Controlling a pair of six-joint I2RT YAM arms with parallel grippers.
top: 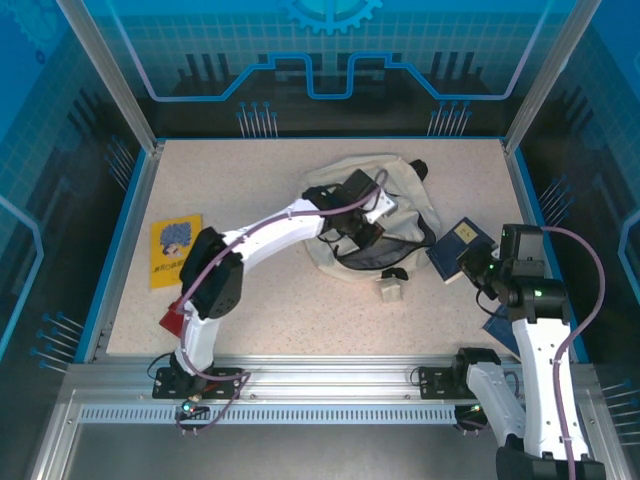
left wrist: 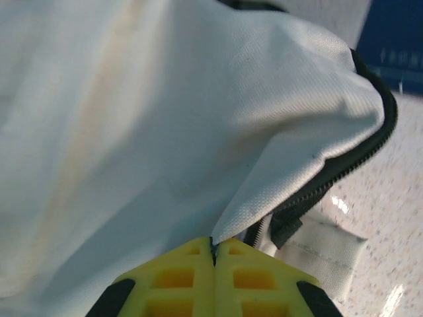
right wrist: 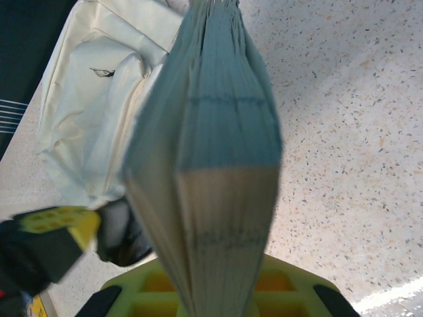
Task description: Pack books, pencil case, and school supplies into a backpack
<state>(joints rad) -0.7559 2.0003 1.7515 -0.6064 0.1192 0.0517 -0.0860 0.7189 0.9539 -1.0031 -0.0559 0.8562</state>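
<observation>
Count: I am seeing one backpack (top: 395,178), one yellow book (top: 175,250) and one navy book (top: 455,243). A further blue flat piece (top: 499,330) is lying by the right arm; I cannot tell whether it is a book. A small red item (top: 170,316) is sitting beside the left arm's base.

Edges and room: the backpack is lying at the middle of the table (top: 300,310), toward the far side. The yellow book is lying flat near the left edge, well apart from the backpack. The speckled surface between them is offering open room. The navy book is just right of the backpack, near the right edge.

Tools: the left gripper (left wrist: 213,252) is pressing its yellow fingers (left wrist: 175,277) together, pinching a cream fabric flap of the backpack beside the black zip (left wrist: 370,148). A beige tag (left wrist: 324,254) is lying just below the zip. The right gripper (top: 480,266) is pinching the navy book by its edge, with the pages fanning out in the right wrist view.

Container: the backpack's opening is facing the near edge of the table. I cannot tell what is inside it.
</observation>
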